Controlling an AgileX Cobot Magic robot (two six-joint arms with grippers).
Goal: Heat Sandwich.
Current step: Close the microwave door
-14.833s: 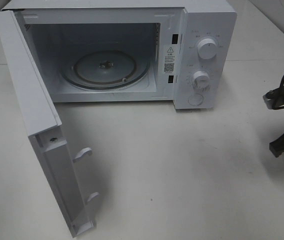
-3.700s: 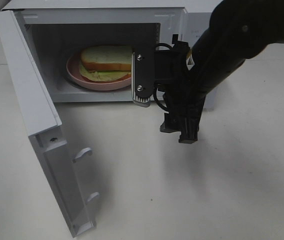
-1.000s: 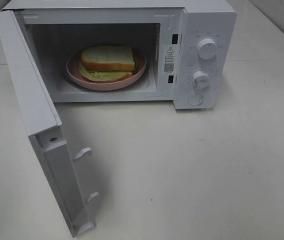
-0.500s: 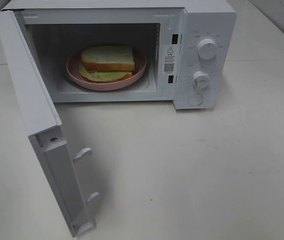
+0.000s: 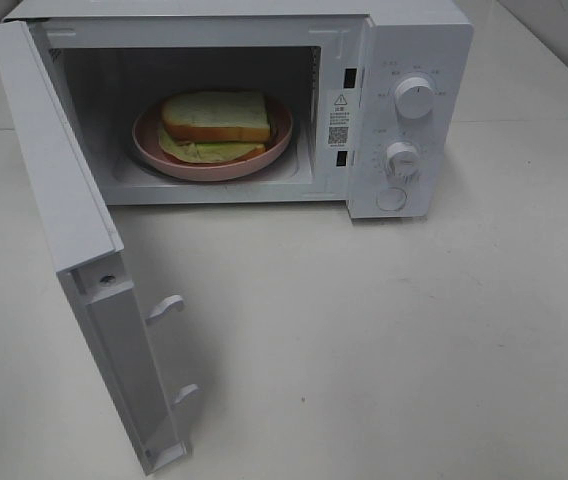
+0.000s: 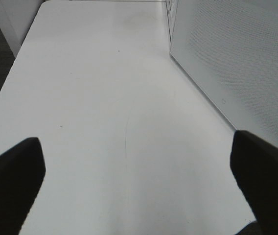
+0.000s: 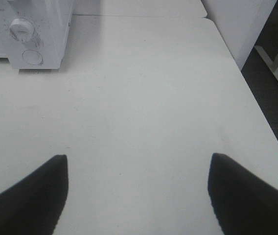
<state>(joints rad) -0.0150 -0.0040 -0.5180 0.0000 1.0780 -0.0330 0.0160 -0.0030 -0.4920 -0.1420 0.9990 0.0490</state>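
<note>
In the high view, the sandwich (image 5: 214,122) lies flat on a pink plate (image 5: 282,132) inside the microwave (image 5: 419,40), with its long side going left to right. The door (image 5: 69,220) stands open toward the near left. The right arm that was in front some seconds ago has gone. The sandwich has not moved.

In the left wrist view, the left gripper (image 6: 135,142) is over the table (image 6: 95,88), spread wide and empty.

In the right wrist view, the right gripper (image 7: 137,159) is also spread and empty.
</note>
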